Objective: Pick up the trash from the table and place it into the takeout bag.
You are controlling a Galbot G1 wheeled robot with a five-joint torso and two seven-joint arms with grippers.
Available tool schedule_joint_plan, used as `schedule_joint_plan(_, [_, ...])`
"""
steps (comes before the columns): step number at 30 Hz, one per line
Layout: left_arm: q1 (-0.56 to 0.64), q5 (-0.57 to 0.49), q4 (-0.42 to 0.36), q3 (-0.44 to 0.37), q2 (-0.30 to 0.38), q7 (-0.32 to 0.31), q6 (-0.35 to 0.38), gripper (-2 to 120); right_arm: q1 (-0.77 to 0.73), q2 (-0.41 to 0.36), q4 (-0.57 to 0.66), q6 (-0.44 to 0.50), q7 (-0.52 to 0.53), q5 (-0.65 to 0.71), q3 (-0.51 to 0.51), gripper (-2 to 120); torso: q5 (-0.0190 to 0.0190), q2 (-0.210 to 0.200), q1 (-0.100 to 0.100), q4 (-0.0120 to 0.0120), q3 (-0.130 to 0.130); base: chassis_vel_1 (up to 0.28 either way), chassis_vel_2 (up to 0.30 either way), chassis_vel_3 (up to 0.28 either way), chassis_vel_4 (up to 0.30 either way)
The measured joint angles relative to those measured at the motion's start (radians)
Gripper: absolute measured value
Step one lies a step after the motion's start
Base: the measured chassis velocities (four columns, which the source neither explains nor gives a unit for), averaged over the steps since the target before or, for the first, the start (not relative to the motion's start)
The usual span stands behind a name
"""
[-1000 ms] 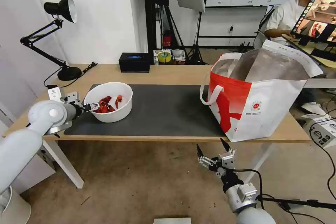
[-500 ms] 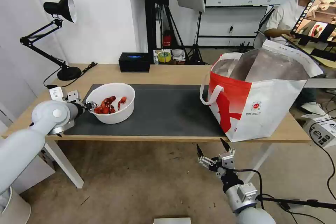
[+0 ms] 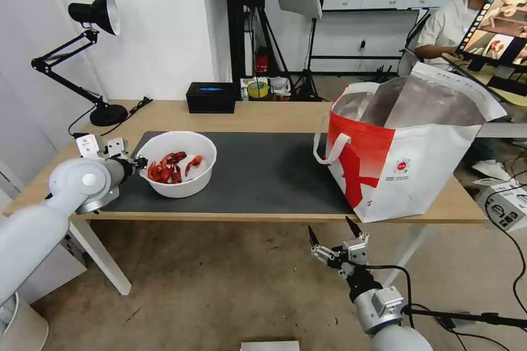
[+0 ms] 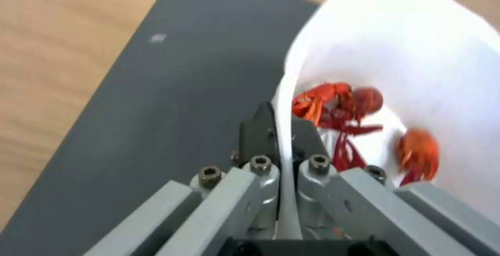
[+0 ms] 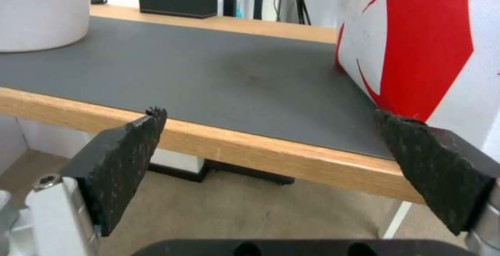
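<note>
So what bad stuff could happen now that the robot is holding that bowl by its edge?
The left gripper pinches only the thin rim of the bowl, which looks bent in the wrist view, so it might slip or tip. The red shells lie loose inside and could spill onto the mat. The bag stands far across the table, so that is a long carry.
</note>
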Motion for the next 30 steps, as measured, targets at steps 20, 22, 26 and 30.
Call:
schedule_joint_plan(20, [-0.383,-0.145,-0.136,0.205,0.005,-0.033,-0.046,0,0.0,0.0,0.0,0.0,0.0,0.0,0.0,100,0.0003,0.0,0.0,0.0002,0.0,0.0,0.0,0.0,0.0])
schedule_joint_plan(22, [-0.466,-0.176,-0.136,0.268,-0.028,-0.062,-0.053,0,0.0,0.0,0.0,0.0,0.0,0.0,0.0,100,0.0001,0.0,0.0,0.0,0.0,0.0,0.0,0.0,0.0])
schedule_joint_plan(26, [-0.607,-0.21,-0.107,0.359,-0.096,-0.09,-0.06,0,0.0,0.0,0.0,0.0,0.0,0.0,0.0,100,0.0,0.0,0.0,-0.0003,0.0,0.0,0.0,0.0,0.0])
schedule_joint_plan(30, [-0.721,-0.235,-0.071,0.421,-0.155,-0.109,-0.066,0,0.0,0.0,0.0,0.0,0.0,0.0,0.0,100,0.0003,0.0,0.0,-0.0002,0.0,0.0,0.0,0.0,0.0])
